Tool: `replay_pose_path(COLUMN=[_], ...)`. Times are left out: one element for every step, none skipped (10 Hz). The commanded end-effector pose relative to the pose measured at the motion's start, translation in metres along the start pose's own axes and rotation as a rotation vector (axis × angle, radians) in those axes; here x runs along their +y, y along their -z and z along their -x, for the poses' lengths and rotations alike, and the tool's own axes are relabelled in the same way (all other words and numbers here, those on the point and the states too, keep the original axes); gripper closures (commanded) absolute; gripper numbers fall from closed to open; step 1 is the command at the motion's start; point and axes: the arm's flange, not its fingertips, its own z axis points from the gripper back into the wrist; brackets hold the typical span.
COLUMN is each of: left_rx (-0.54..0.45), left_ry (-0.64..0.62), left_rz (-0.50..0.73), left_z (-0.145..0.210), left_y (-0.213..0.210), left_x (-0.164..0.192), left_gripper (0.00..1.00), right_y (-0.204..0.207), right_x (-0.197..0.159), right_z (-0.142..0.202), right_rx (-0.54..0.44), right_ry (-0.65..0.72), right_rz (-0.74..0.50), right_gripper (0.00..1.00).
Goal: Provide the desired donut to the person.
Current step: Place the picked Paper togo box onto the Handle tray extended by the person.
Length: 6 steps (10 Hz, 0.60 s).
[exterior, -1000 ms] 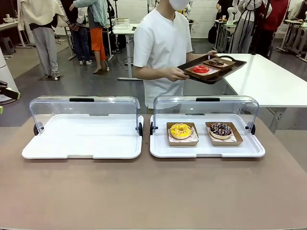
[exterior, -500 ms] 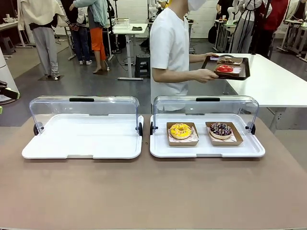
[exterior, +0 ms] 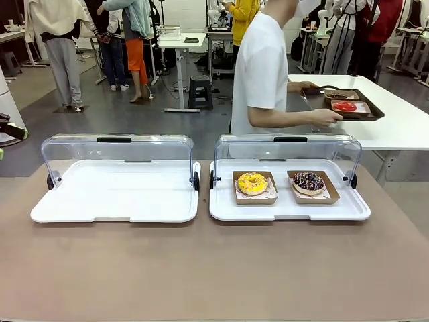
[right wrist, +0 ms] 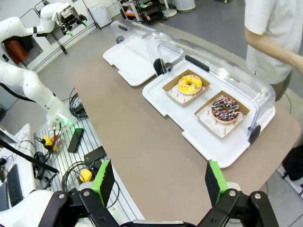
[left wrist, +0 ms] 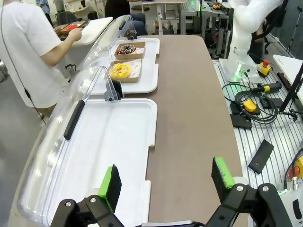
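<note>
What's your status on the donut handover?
Left gripper and right gripper open, empty. Yellow donut and chocolate donut untouched in right tray. Person turned away.

A yellow-glazed ring donut (exterior: 252, 182) and a chocolate-glazed ring donut with coloured sprinkles (exterior: 308, 180) sit side by side, each in its own open brown cardboard tray lined with paper, the yellow one to the left in the front view. Both trays rest near the back of the right-hand white plastic display tray (exterior: 288, 210), whose clear domed lid stands raised behind them. Across the table, the person in a plain white short-sleeved shirt (exterior: 263, 74) stands turned sideways, arms stretched toward a dark serving tray (exterior: 348, 107) on a white side table, carrying a red-glazed donut (exterior: 344, 106) and a darker one.
</note>
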Motion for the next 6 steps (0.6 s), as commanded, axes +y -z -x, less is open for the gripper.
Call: replay_pose_path(left_rx=[-0.010, -0.010, -0.010, -0.010, -0.010, -0.010], left_ry=[0.012, 0.012, 0.012, 0.012, 0.012, 0.012], left_rz=[0.001, 0.001, 0.001, 0.001, 0.001, 0.001], left_z=[0.0016, 0.0016, 0.0016, 0.0016, 0.0016, 0.0016], left_y=[-0.0014, -0.0014, -0.0014, -0.0014, -0.0014, -0.0014], left_x=[-0.0011, -0.0011, -0.0011, -0.0011, -0.0011, -0.0011], left_gripper=[0.00, 0.00, 0.00, 0.00, 0.00, 0.00], right_y=[0.0009, 0.0009, 0.0009, 0.0009, 0.0009, 0.0009], right_x=[-0.0007, -0.0007, -0.0007, -0.0007, -0.0007, -0.0007], right_z=[-0.0010, -0.0010, -0.0010, -0.0010, -0.0010, -0.0010], right_rx=[-0.019, -0.019, -0.019, -0.019, -0.019, -0.019], right_ry=[-0.014, -0.014, -0.014, -0.014, -0.014, -0.014], right_rz=[-0.013, -0.013, -0.013, -0.013, -0.013, -0.013], right_gripper=[0.00, 0.00, 0.00, 0.00, 0.00, 0.00])
